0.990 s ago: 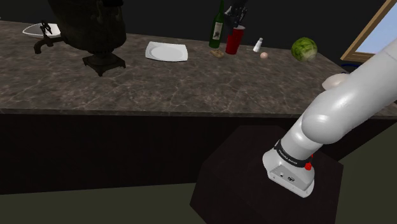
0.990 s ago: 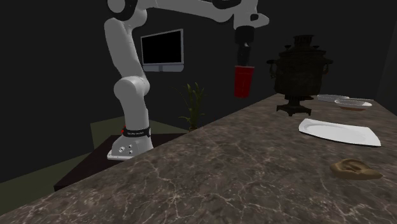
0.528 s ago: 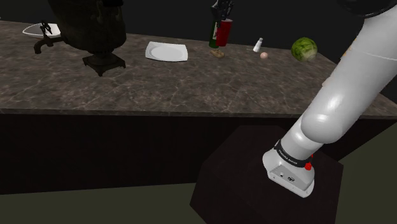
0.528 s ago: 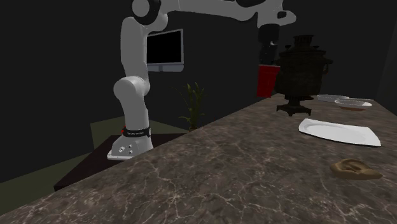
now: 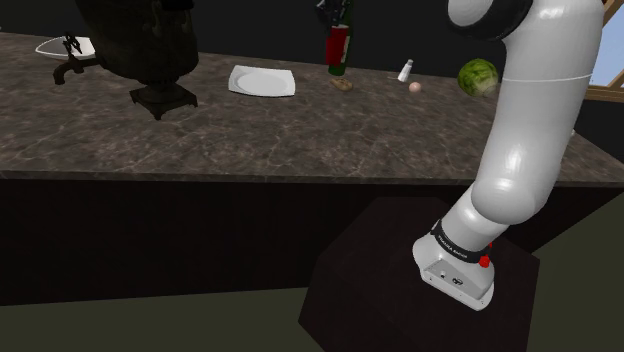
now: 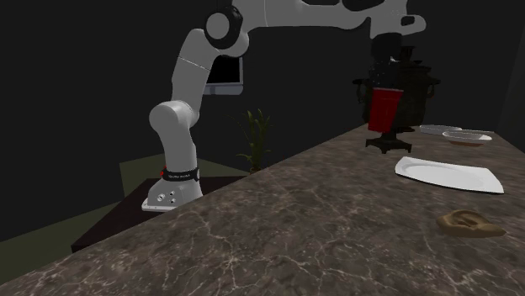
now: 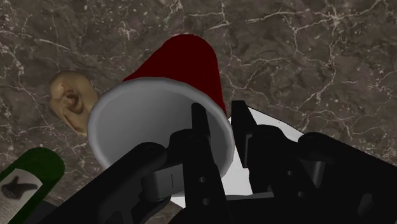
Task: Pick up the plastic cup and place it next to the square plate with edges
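A red cup [image 5: 338,46] with a white inside hangs above the dark marble counter, to the right of the white square plate [image 5: 262,81] in the shoulder view. My black gripper [image 5: 334,14] is shut on the cup's rim from above. In the wrist view one finger [image 7: 202,149] sits inside the cup [image 7: 181,70] and the other outside, with the gripper [image 7: 218,112] pinching the wall. In the second exterior view the cup [image 6: 386,108] hangs under the gripper [image 6: 388,77], in front of the samovar and beyond the plate [image 6: 450,175].
A dark samovar [image 5: 150,50] stands left of the plate. A green bottle [image 7: 28,181] and a tan ear-shaped object [image 7: 73,98] lie close under the cup. Farther right sit a salt shaker [image 5: 405,70], a small pale ball [image 5: 415,87] and a green cabbage [image 5: 478,77].
The arm has carried the cup toward the shoulder view's left, from beside the bottle to in front of it, nearer the plate. The grip has stayed shut.
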Robot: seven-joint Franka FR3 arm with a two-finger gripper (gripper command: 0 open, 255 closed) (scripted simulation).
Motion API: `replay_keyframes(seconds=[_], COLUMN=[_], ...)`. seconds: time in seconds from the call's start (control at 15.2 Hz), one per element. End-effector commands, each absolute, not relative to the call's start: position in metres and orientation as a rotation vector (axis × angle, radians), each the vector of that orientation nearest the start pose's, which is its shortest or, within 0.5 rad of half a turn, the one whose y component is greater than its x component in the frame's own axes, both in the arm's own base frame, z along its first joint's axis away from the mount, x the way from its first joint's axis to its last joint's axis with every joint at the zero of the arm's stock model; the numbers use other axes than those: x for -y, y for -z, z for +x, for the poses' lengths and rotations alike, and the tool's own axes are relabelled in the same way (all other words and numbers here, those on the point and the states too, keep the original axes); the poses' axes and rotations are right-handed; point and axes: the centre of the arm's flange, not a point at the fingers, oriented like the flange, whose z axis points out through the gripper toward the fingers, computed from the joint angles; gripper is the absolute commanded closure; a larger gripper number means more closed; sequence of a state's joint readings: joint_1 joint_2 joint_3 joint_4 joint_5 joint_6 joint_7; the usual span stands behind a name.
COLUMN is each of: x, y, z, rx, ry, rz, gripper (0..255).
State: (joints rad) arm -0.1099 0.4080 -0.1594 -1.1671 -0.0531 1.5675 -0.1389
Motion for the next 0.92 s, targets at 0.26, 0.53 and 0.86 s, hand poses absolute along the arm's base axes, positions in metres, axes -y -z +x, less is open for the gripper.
replay_keyframes(seconds=[0.26, 0.53, 0.86], x=[0.163, 0.163, 0.163], y=[-0.537, -0.516, -0.489], z=[0.654, 0.654, 0.654], rx=[-0.191, -0.191, -0.191], ry=[-0.040, -0.040, -0.040], rz=[-3.249, -3.249, -3.249], gripper=[255, 255, 255])
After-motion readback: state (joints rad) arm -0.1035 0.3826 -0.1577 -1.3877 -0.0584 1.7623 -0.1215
